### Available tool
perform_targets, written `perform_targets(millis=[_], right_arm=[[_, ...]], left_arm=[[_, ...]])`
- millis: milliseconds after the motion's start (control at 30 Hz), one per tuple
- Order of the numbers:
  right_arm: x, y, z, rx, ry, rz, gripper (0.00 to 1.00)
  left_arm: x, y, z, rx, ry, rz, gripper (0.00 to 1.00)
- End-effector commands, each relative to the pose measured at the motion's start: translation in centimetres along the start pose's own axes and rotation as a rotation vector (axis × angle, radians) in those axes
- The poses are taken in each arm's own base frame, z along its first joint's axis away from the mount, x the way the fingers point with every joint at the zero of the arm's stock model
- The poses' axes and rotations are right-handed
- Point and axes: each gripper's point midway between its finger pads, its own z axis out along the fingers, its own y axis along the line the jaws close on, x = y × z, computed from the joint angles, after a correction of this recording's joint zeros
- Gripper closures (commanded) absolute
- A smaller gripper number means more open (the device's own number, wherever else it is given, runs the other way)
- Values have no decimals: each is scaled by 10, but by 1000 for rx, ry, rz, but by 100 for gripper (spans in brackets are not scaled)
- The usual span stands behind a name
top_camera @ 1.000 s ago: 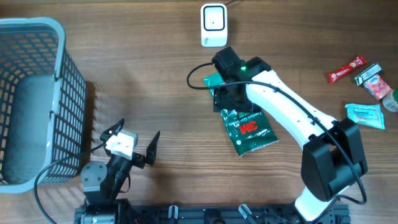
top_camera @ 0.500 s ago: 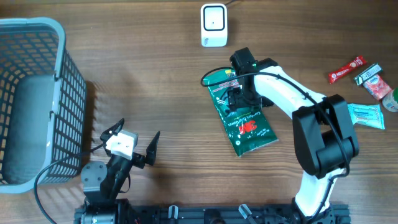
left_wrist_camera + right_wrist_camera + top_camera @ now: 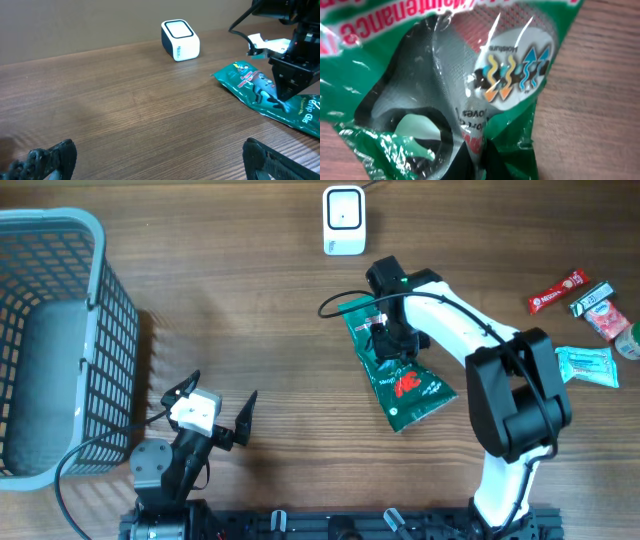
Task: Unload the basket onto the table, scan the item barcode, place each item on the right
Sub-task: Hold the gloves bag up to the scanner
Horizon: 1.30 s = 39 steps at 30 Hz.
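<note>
Right of centre on the worktop (image 3: 250, 300): green packet (image 3: 405, 380), lying on the wood, long axis slanting from upper left to lower right, red lettering toward the lower end. Pinched near its middle by the right end effector (image 3: 388, 332), fingers pressed together on the film. From the right wrist, nothing but crinkled green foil (image 3: 420, 75) close to the lens, with a round white label and bare wood to the right. From the left wrist, same packet (image 3: 250, 85) flat on the wood, dark right end effector (image 3: 286, 97) planted on it from above.

Beyond the packet's upper end, near but apart: white scanner box (image 3: 343, 220), dark-rimmed window on top (image 3: 180, 37), cable trailing off the far edge.

Toward the near left: left end effector (image 3: 222, 392), fingers spread wide, gripping nothing, well apart from the packet.

Far left: grey-blue mesh basket (image 3: 50, 220). Far right edge: red bar (image 3: 557, 292), teal sachet (image 3: 588, 365), other small wrappers beside them.
</note>
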Motion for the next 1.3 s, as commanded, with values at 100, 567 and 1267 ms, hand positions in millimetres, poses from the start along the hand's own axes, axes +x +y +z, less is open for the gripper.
perform_targets(millis=[100, 567, 1267], right_arm=[[-15, -33, -112, 58, -325, 278, 95], [30, 72, -262, -738, -486, 65, 96], [50, 163, -303, -1404, -1278, -1528, 95]], left_arm=[[1, -2, 0, 11, -2, -9, 0], [1, -2, 0, 10, -2, -9, 0], [1, -2, 0, 10, -1, -9, 0]])
